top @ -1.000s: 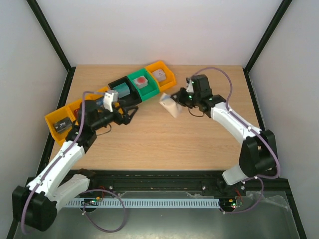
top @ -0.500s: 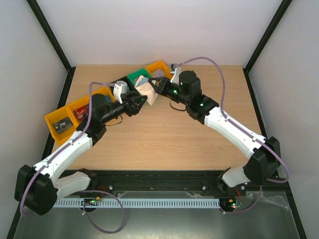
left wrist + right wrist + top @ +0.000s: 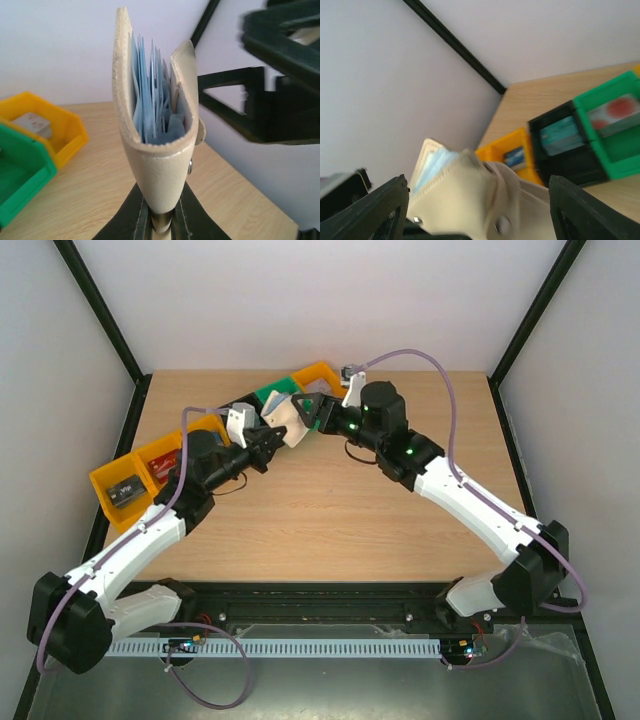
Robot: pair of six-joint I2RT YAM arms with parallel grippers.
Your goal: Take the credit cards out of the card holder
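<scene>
Lab: black-framed test enclosure (image 3: 101, 310)

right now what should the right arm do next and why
Probably ease the right gripper onto the card holder's open top edge to pinch a card: the left gripper clamps its fold, and the right's jaws stand open, gripping nothing.

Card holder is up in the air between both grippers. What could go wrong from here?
1. The left gripper pinches the card holder only at its fold; a pull by the open right gripper may drag it loose or twist it.
2. The blue pockets sit tightly layered and no card edge shows clearly, so a pocket may get caught instead.
3. It hangs near the bins; a slipped card could drop into one.
</scene>
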